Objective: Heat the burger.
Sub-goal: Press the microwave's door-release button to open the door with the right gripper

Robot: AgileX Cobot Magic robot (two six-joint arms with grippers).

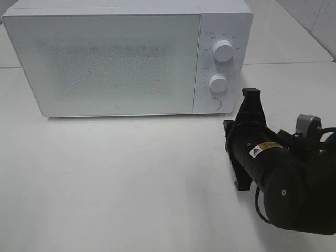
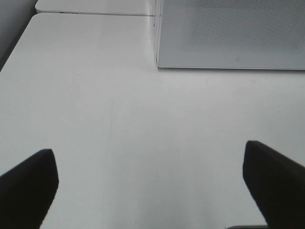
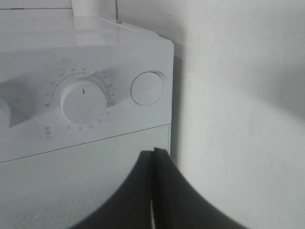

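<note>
Right gripper (image 3: pixel 155 155): fingers pressed together, nothing between them. It is low over the table (image 1: pixel 131 173), just in front of the microwave's (image 1: pixel 105 10) lower right corner and not touching it.

Left gripper (image 2: pixel 150 183): fingers wide apart, holding nothing, hanging over bare table. The left end of the door (image 2: pixel 228 33) is ahead of it. This arm does not show in the high view.

Key relation: the control panel lies straight ahead of the right gripper, so the right arm is the nearer one. The round button (image 3: pixel 147 88) is closest to the tips, then the lower knob (image 3: pixel 85 100), then the upper knob (image 1: pixel 223 51) furthest up the panel. The lower knob's pointer sits off its zero mark.

Burger: not visible in any view. The door is closed and its dotted, frosted panel shows nothing behind it. My guess is the burger is inside, but this is unconfirmed.

Hard to read: the dial numerals are too small, and the gap between gripper and panel is unclear.
</note>
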